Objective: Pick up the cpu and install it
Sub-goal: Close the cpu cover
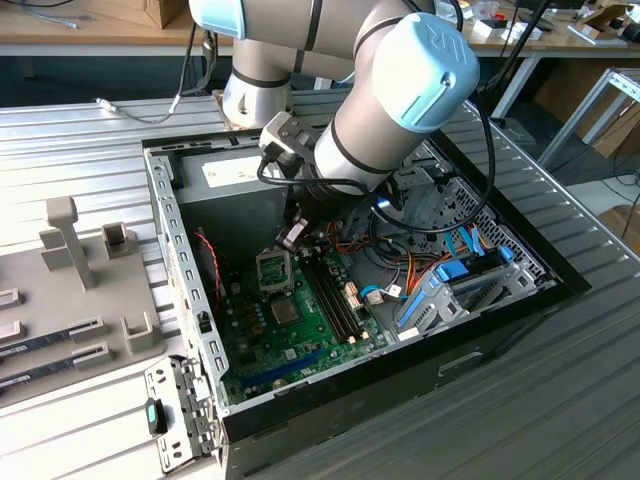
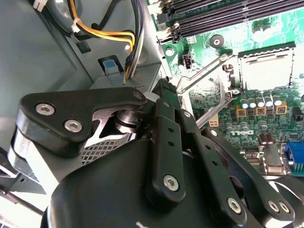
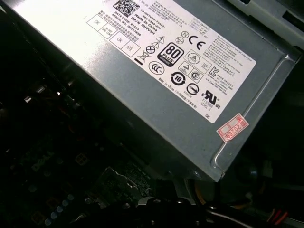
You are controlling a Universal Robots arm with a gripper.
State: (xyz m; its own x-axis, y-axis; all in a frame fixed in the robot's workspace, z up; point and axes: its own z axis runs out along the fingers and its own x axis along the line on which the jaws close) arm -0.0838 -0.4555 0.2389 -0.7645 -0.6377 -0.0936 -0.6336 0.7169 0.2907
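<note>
The cpu (image 2: pixel 266 71) is a pale silvery square lying flat inside the black socket frame (image 2: pixel 240 71) on the green motherboard (image 1: pixel 300 335). In the exterior view the socket (image 1: pixel 273 268) lies just below my gripper (image 1: pixel 291 236). The socket's thin metal lever (image 2: pixel 202 76) stands raised, slanting away from the frame. In the second wrist view my gripper (image 2: pixel 163 88) is shut, its black fingers meeting close to the lever's free end. Nothing shows between them. The gripper is beside the socket, not over the cpu.
I am working inside an open computer case (image 1: pixel 185 290). The grey power supply (image 3: pixel 190 71) stands close behind the gripper, with yellow and black cables (image 2: pixel 109 34) beside it. Memory slots (image 1: pixel 335 290) run next to the socket. A grey drive cage (image 1: pixel 450 285) with blue clips sits in the case's right part in the exterior view.
</note>
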